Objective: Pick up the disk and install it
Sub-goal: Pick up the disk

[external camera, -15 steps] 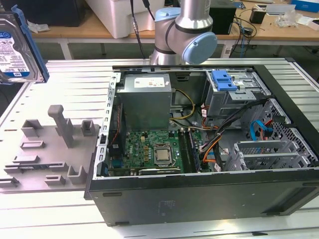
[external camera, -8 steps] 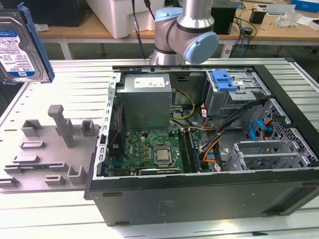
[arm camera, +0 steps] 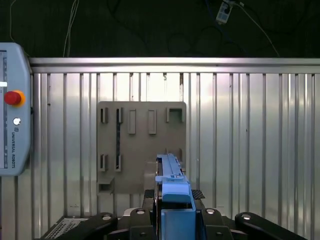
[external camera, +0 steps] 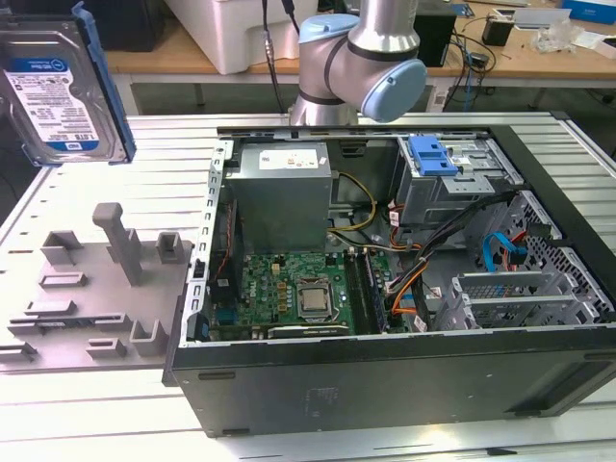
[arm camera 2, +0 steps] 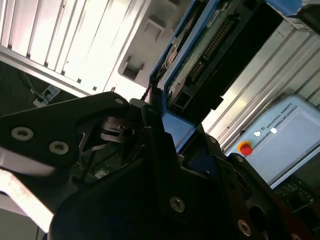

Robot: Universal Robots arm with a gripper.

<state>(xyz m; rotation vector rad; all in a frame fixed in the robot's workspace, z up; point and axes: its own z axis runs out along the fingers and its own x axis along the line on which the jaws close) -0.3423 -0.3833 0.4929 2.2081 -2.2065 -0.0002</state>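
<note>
Carrying the disk (external camera: 63,87) aloft at the exterior view's left, over the grey fixture plate (external camera: 72,294) on the surface (external camera: 125,154), tool (arm camera: 173,196) clamped on its blue carrier rail. Best to move it level and slowly toward the open computer case (external camera: 385,380), squaring it with the drive cage (external camera: 462,183) at the far right and clearing the cables (external camera: 452,226).

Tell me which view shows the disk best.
The exterior view: the disk faces the camera, label and blue rail plain. The first wrist view shows it edge-on; the second wrist view shows its connector end.
</note>
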